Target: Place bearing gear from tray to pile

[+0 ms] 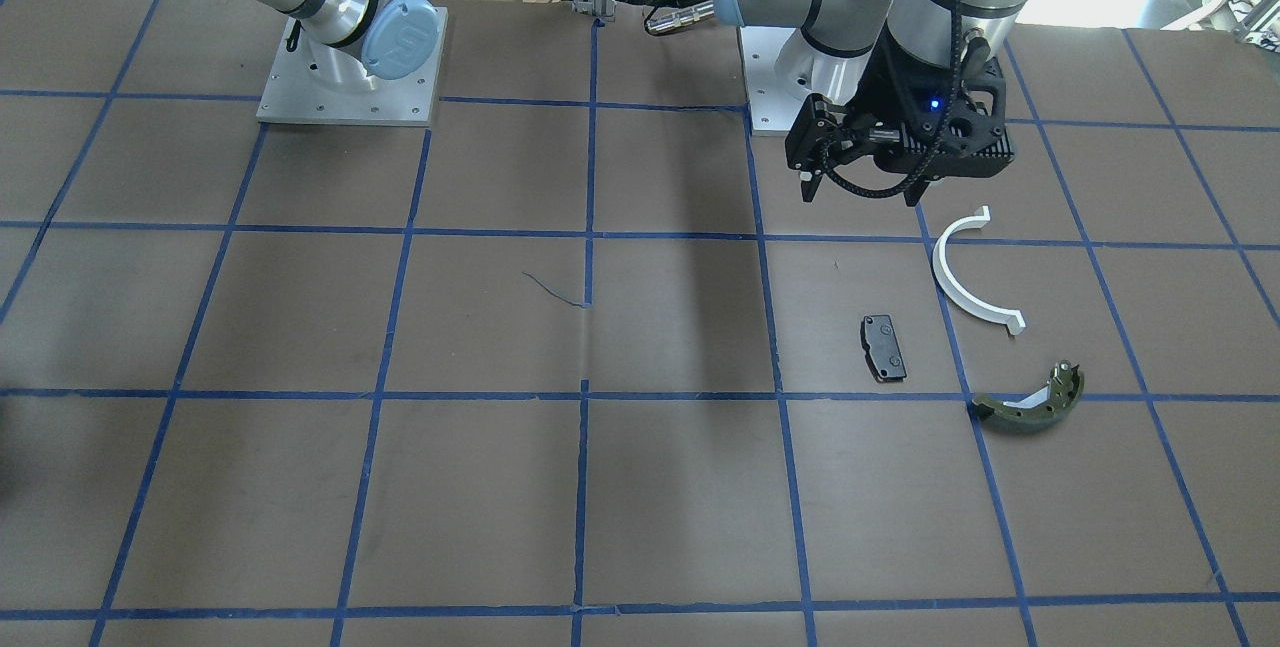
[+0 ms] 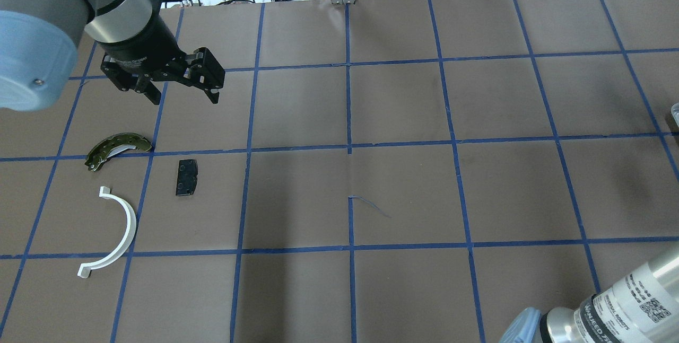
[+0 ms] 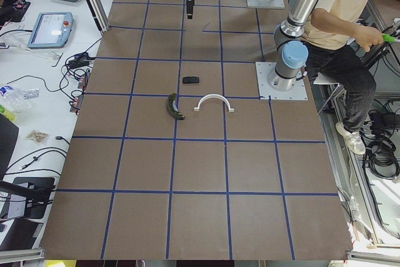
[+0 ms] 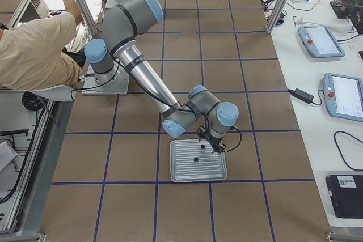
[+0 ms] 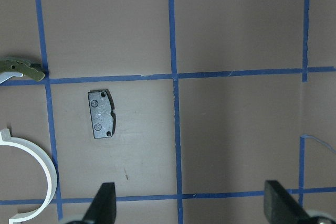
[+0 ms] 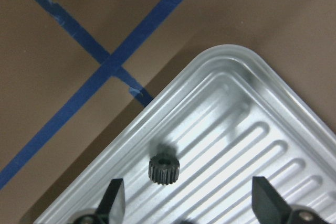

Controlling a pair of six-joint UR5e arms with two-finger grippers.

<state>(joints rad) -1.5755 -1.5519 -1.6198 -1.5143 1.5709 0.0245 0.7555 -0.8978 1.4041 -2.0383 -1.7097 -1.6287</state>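
Observation:
A small dark toothed bearing gear (image 6: 164, 169) lies on the ribbed metal tray (image 6: 273, 145), near its corner. My right gripper (image 6: 189, 192) hangs open just above the tray, and the gear is between its fingers, closer to the left one. It also shows over the tray (image 4: 187, 174) in the exterior right view. The pile is a black brake pad (image 2: 186, 177), a white half-ring (image 2: 119, 231) and an olive brake shoe (image 2: 116, 148). My left gripper (image 2: 183, 96) is open and empty, above the table just beyond the pile.
A seated operator (image 3: 337, 23) is behind the robot bases. Tablets and cables lie on the white side bench (image 3: 50, 29). The brown mat has a blue tape grid. The tray is at the robot's right end and the pile at its left end.

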